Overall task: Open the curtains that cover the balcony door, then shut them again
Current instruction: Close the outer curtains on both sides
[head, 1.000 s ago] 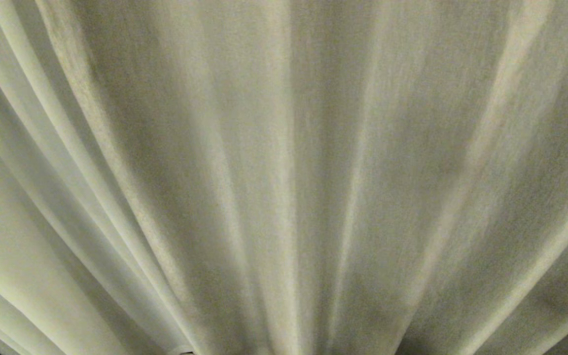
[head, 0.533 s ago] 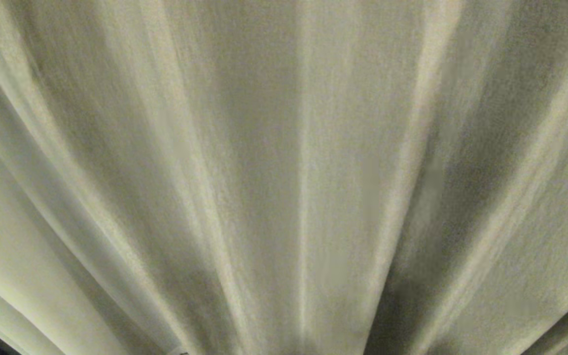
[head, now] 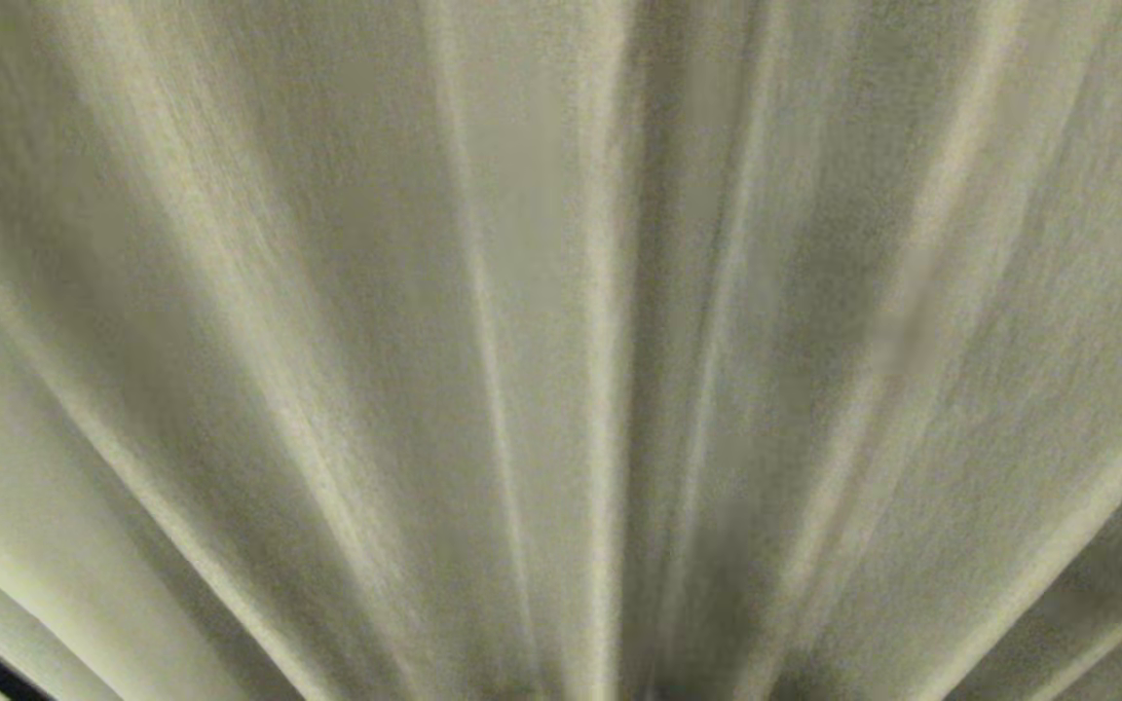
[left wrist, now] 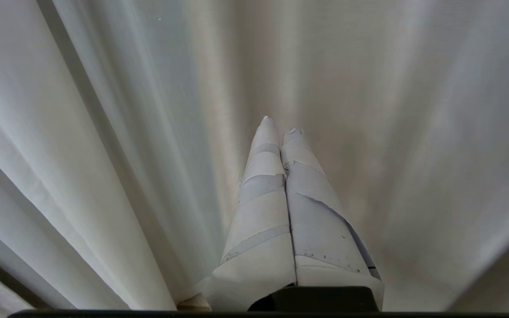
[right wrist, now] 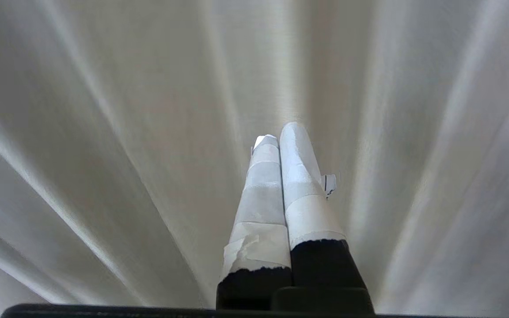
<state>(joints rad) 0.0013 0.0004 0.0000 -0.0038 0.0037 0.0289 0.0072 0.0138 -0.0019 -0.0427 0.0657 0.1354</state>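
Since a second ago most of the fabric has slid left across the head view, so its folds sit in new places and the dark sliver at the lower left corner shows as a thin diagonal band; that reads as cloth being pulled, not camera motion. Cream curtains (head: 542,321) fill every view edge to edge, their soft folds fanning out from the bottom centre. Neither arm appears in the head view. From its wrist camera, the left gripper (left wrist: 279,126) points straight at the curtains (left wrist: 391,110), its white-taped fingers (left wrist: 263,185) pressed together and empty. Likewise the right gripper (right wrist: 279,132) faces the curtains (right wrist: 104,110) with taped fingers (right wrist: 301,176) together, nothing between them
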